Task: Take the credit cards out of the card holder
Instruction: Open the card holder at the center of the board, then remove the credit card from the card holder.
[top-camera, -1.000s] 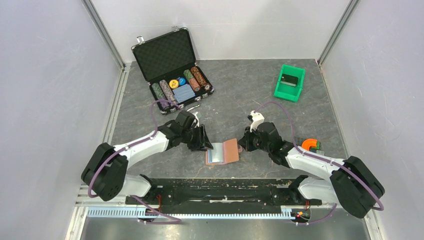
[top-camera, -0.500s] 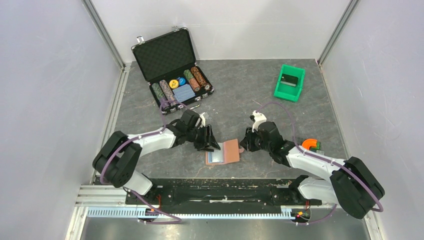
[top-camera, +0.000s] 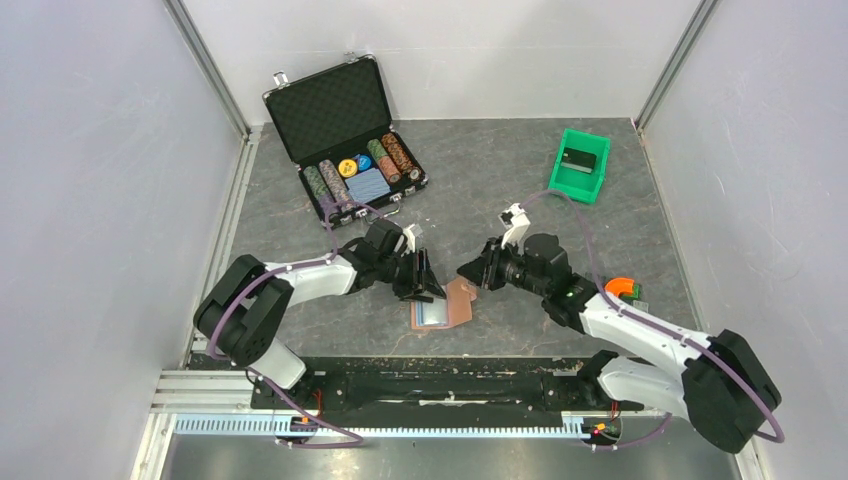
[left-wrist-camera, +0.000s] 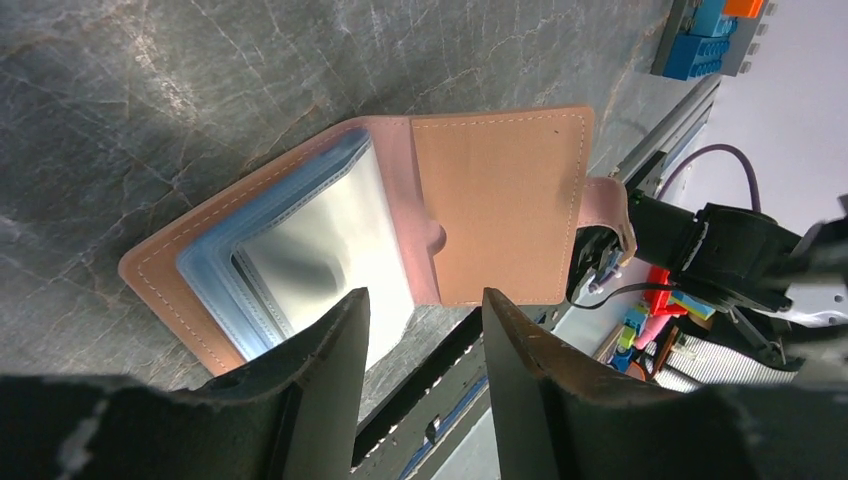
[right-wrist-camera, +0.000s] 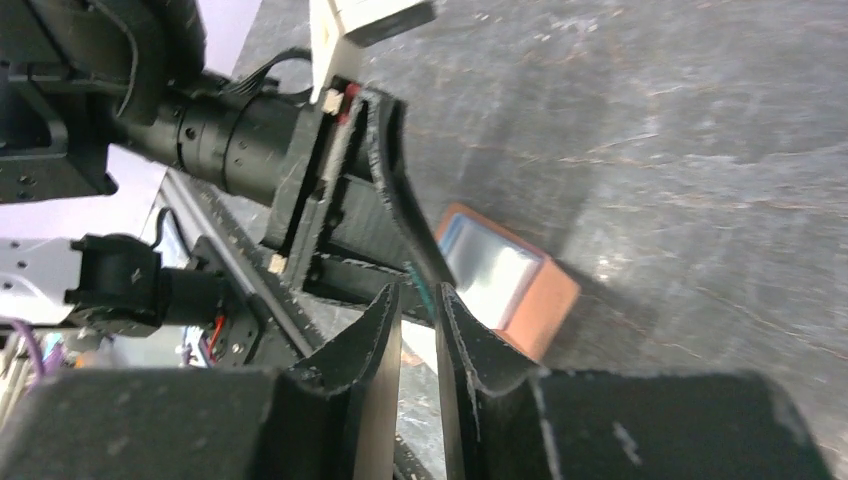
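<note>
The card holder (top-camera: 458, 300) lies open on the table, brown flap (left-wrist-camera: 500, 200) to the right and light blue clear sleeves (left-wrist-camera: 300, 240) to the left. The credit cards are hidden; only a dim dark patch shows in the sleeves. My left gripper (top-camera: 428, 288) hovers open over the sleeve side, its fingertips (left-wrist-camera: 345, 330) empty. My right gripper (top-camera: 470, 270) hangs above and right of the holder, apart from it. In the right wrist view my right gripper (right-wrist-camera: 418, 292) shows a narrow empty gap, with the card holder (right-wrist-camera: 530, 290) beyond it.
An open black case (top-camera: 345, 120) with poker chips stands at the back left. A green bin (top-camera: 590, 180) holding a black block (top-camera: 578, 158) sits at the back right. Coloured toy pieces (top-camera: 622, 288) lie by the right arm. The table's front rail (top-camera: 440, 375) runs just below the holder.
My right gripper has let go of the holder's right flap, parted slightly, and risen up and away. The flap has tilted. My left gripper edged right over the sleeves.
</note>
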